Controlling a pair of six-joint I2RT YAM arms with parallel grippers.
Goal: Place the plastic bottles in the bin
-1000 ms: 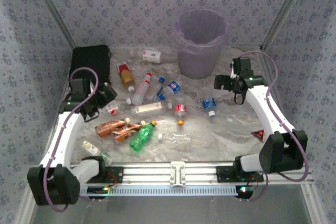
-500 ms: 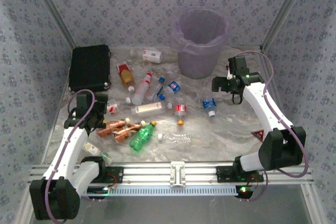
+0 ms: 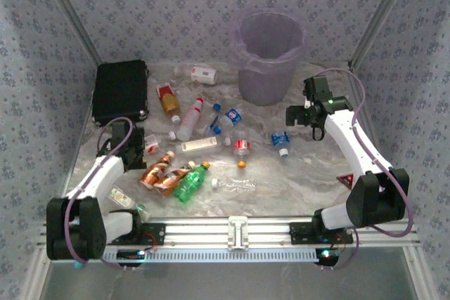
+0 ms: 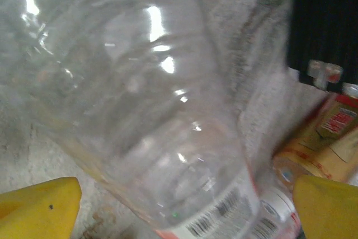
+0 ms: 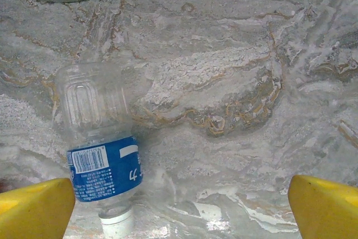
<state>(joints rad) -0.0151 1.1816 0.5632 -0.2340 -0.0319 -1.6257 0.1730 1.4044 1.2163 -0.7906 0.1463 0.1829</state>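
Tabletop: the marbled grey tabletop (image 3: pixel 309 173) carries everything; the two arms are mounted at its near edge.
Bin: the translucent pale purple round plastic bin (image 3: pixel 264 82) stands upright at the far edge, right of centre.
Case: a black ribbed case (image 3: pixel 120 93) lies in the far left corner and is no part of the job.
Left gripper: the left gripper (image 3: pixel 132 147) is low near the left edge, just in front of the case. In the wrist view (image 4: pixel 182 211) its yellow fingers stand spread on either side of a clear ribbed plastic bottle with a barcode label (image 4: pixel 156 138). They are not seen pressing it.
Right gripper: the right gripper (image 3: pixel 292 112) hangs near the bin's right side with its jaws spread wide and empty (image 5: pixel 182 208).
Bottles: about a dozen small plastic bottles (image 3: pixel 188 121) lie scattered from the left edge to the middle, all outside the bin. A clear one with a blue label (image 3: pixel 280 142) lies just beside the right gripper's fingertip (image 5: pixel 103 166).
Step in hand: the left arm is likely about to grasp the clear bottle, early in the task.
Next move: close squarely on the slippery, crushable body, lift clear of neighbouring bottles, then carry across to the bin.
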